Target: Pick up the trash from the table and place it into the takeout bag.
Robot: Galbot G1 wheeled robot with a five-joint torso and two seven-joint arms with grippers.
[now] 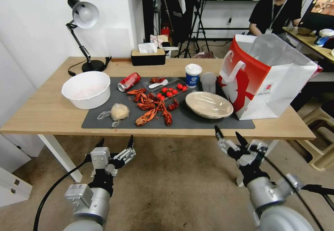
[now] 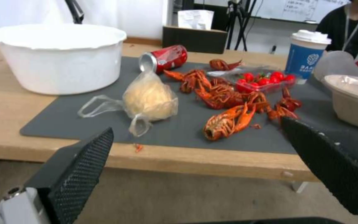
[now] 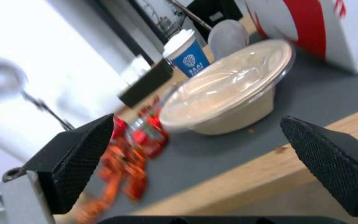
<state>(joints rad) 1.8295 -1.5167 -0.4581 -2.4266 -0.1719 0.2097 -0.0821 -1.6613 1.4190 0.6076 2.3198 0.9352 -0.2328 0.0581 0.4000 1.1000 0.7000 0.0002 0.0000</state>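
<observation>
A: Where was the trash, relative to the grippers?

B: All of it lay on the table [image 1: 48, 114], beyond both grippers. The beige dish [image 1: 209, 104] sat just past the right gripper [image 1: 230, 137], on the dark mat [image 1: 195, 121], with the clear plastic cup [image 1: 208, 81] and the blue paper cup [image 1: 192, 75] farther behind it. The takeout bag [image 1: 264, 81] stood upright beside the dish, touching or nearly so.

A: And the left side?

B: The small clear bag [image 1: 116, 112] with its pale lump lay ahead of the left gripper [image 1: 116, 144]; the red can [image 1: 129, 81] lay on its side farther on, near the white bowl [image 1: 87, 89].

A: How were the arms posed?

B: Both reached forward short of the table edge, fingers spread wide, gripping nothing.

A: Anything one view added?

B: The right wrist view showed a clear film over the dish [image 3: 228, 90]. The left wrist view showed crayfish shells [image 2: 224, 121] between the bag [image 2: 148, 99] and the dish [image 2: 353, 99].
</observation>
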